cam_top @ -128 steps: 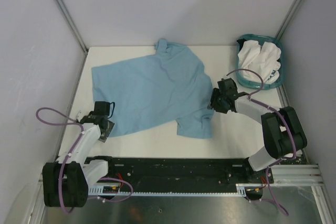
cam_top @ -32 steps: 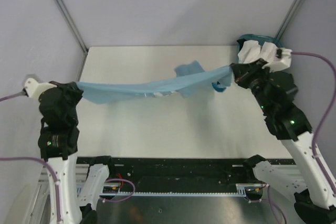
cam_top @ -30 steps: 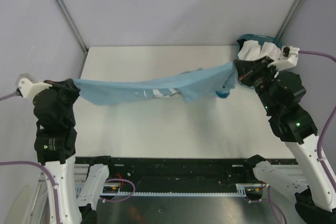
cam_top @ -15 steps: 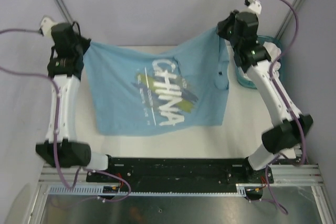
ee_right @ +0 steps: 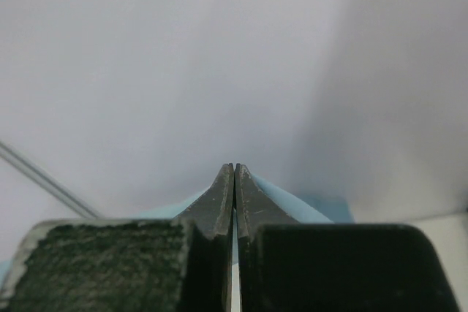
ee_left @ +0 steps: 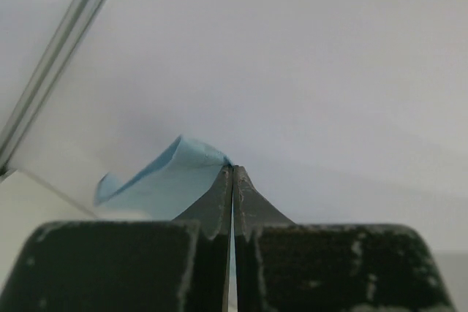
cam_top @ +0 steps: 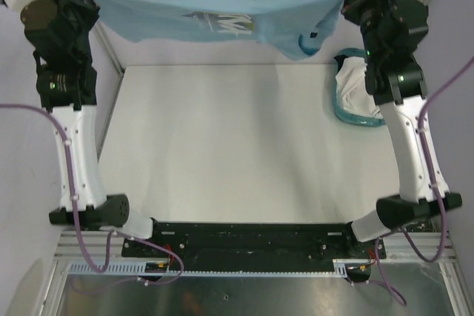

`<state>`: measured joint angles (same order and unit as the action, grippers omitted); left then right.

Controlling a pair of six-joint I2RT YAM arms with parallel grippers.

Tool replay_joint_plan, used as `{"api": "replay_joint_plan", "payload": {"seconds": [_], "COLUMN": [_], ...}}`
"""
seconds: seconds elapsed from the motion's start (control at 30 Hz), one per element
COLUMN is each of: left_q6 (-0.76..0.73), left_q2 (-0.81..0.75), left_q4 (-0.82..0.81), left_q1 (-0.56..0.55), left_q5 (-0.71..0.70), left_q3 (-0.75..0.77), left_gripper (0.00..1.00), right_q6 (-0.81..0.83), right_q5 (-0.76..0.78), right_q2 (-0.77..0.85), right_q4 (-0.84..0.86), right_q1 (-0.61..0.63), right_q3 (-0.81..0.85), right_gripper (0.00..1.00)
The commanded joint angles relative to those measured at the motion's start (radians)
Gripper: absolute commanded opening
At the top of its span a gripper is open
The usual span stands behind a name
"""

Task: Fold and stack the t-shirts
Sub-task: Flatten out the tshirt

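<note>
light blue t-shirt (cam_top: 170, 16): hung in the air along the top of the overhead frame, pulled sideways into a band between the 2 arms, well above the bench; part of its white print showed near the middle, and a sleeve drooped at its right end.
left end effector (cam_top: 92, 1): upper left of the overhead frame, raised high; jaws pressed together on the shirt's left edge; in the left wrist view, a curl of blue cloth came out to the left of the closed tips.
right end effector (cam_top: 344, 1): upper right of the overhead frame, about as high; jaws pinched onto the shirt's right edge; in the right wrist view, blue cloth showed on both sides of the closed tips.
white t-shirts (cam_top: 363, 83): bunched inside the teal basket, partly hidden behind the right arm.
teal basket (cam_top: 342, 109): right side of the overhead frame, at the bench's edge.
bench (cam_top: 244, 146): white, filling the middle of the overhead frame.
</note>
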<state>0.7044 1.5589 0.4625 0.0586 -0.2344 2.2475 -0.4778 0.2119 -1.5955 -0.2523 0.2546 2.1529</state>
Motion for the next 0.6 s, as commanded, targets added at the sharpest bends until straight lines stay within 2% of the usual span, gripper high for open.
{"api": "replay_joint_plan", "payload": {"seconds": [0.0, 0.17, 0.3, 0.43, 0.57], "left_q6": [-0.02, -0.006, 0.007, 0.022, 0.011], "left_q2": [-0.123, -0.256, -0.267, -0.203, -0.136], "left_q4": [-0.006, -0.005, -0.009, -0.016, -0.017], "left_q1": [0.006, 0.013, 0.013, 0.013, 0.013], "left_q5": [-0.059, -0.112, -0.125, -0.128, -0.126], "left_q3": [-0.293, -0.76, -1.052, -1.216, -1.272], "left_gripper": [0.0, 0.0, 0.0, 0.0, 0.0], "right_q6": [-0.051, -0.117, -0.115, -0.088, -0.076], "right_q5": [-0.008, -0.031, -0.032, -0.069, -0.089], "right_q2": [0.133, 0.258, 0.24, 0.1, -0.037], "right_q4": [0.018, -0.023, -0.072, -0.092, -0.094], "right_q1": [-0.007, 0.006, 0.017, 0.002, -0.004], "right_q3": [-0.302, -0.711, -0.92, -0.977, -0.979], "right_gripper": [0.0, 0.0, 0.0, 0.0, 0.0]}}
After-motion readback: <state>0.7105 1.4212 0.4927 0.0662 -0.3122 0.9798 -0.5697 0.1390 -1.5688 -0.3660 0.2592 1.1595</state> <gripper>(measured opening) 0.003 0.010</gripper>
